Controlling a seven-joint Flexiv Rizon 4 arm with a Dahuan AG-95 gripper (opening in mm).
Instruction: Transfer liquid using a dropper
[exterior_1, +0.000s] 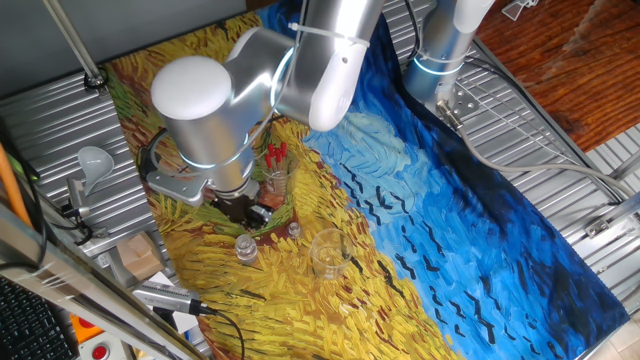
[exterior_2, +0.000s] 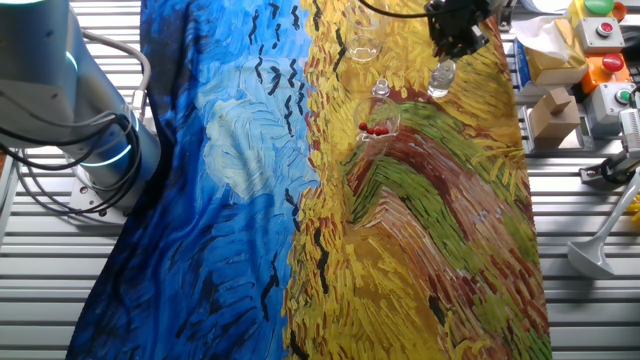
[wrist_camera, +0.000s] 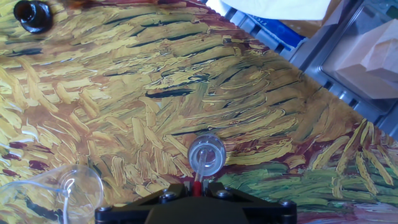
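The arm is bent low over the yellow part of the painted surface (exterior_1: 450, 240), with the gripper (exterior_1: 243, 208) pointed down above a small clear vial (wrist_camera: 206, 155). A dropper (wrist_camera: 197, 185) is pinched between the closed fingers, its tip at the vial's mouth. More red-bulbed droppers (exterior_1: 275, 153) are held in a beaker (exterior_1: 276, 180) nearby.

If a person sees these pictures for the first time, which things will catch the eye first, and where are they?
First comes the painted cloth that covers the table, swirling blue on one half and wheat-yellow on the other. Next the big silver arm, bent low over the yellow part, with its gripper near a small glass bottle. Then the bright red bulbs of the droppers standing in a clear beaker, with another clear beaker close by.
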